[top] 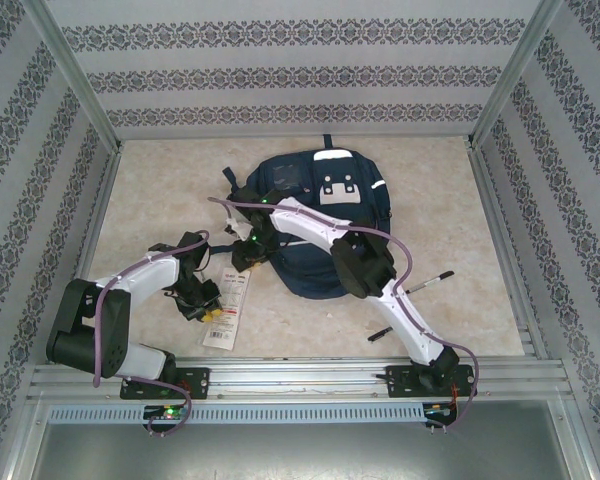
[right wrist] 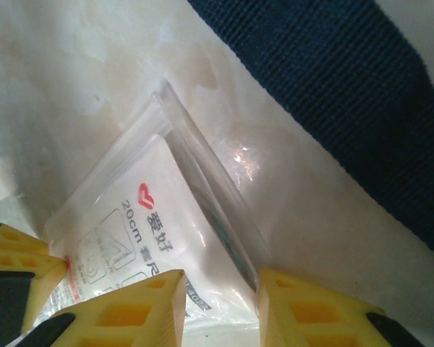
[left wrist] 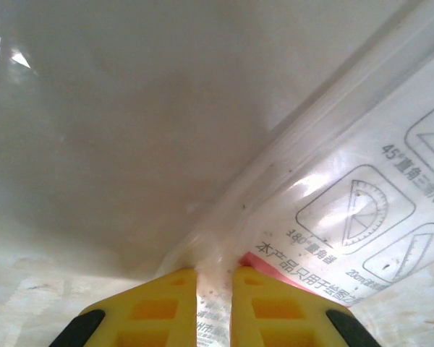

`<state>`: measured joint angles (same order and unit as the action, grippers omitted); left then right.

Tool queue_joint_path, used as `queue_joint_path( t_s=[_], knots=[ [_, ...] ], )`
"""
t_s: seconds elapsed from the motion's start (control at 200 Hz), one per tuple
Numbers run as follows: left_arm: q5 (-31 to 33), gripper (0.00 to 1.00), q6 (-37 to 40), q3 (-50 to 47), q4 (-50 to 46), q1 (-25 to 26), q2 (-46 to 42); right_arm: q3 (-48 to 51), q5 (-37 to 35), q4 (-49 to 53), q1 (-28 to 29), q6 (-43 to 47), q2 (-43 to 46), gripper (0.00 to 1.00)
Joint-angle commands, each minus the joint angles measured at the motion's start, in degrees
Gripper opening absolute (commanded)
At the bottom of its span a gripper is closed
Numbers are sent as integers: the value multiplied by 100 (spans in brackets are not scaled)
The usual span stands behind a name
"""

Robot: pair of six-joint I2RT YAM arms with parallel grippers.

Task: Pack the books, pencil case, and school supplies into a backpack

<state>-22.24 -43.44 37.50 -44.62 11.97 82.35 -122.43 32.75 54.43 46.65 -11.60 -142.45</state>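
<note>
1. The white packet (top: 227, 318) lies on the tabletop (top: 160, 190), just beside the near-left corner of the backpack (top: 320, 215), not inside it.
2. It looks light, thin and floppy. The glossy clear sleeve over printed card is probably slippery, and it is likely to sag or crease if lifted by one end.
3. The left gripper (left wrist: 215, 278) is almost closed, pinching the sleeve's edge at the end farther from the backpack.
4. The right gripper (right wrist: 220, 289) stands partly open astride the sealed seam at the end nearer the backpack, clamping nothing yet.
5. The firmest hold is probably the seam or the card margin, with both ends supported.
</note>
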Motion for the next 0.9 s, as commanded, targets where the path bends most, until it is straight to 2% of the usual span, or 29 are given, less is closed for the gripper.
queue_joint_path(
  t_s=[0.0, 0.165, 0.26, 0.41, 0.545, 0.6, 0.67, 0.739, 0.824, 0.894],
  knots=[
    [416, 13, 83, -524, 1162, 243, 563, 110, 1495, 372, 150, 123, 68, 27],
    [335, 13, 141, -559, 1225, 251, 495, -6, 1757, 813, 107, 701, -2, 27],
    [195, 13, 262, -587, 1384, 261, 399, 15, 1650, 919, 163, 916, 6, 35],
    [233, 13, 218, -531, 1326, 262, 536, 433, 1882, 362, 163, 462, 229, 37],
    [289, 12, 214, -441, 1246, 271, 631, 507, 803, 270, 203, 226, 695, 39],
    [249, 10, 172, -499, 1280, 271, 572, 873, 331, -307, 281, 347, 1227, 45],
    [272, 5, 157, -551, 1359, 271, 445, 1631, -236, -1226, 489, 1089, 2017, 52],
    [314, 3, 161, -585, 1423, 271, 326, 2434, -289, -2249, 652, 1843, 2801, 57],
    [308, 2, 232, -458, 1278, 267, 348, 3790, -262, -4090, 814, 2386, 3833, 61],
    [263, 2, 231, -487, 1354, 267, 365, 4965, -159, -5589, 998, 3262, 4528, 64]
  ],
)
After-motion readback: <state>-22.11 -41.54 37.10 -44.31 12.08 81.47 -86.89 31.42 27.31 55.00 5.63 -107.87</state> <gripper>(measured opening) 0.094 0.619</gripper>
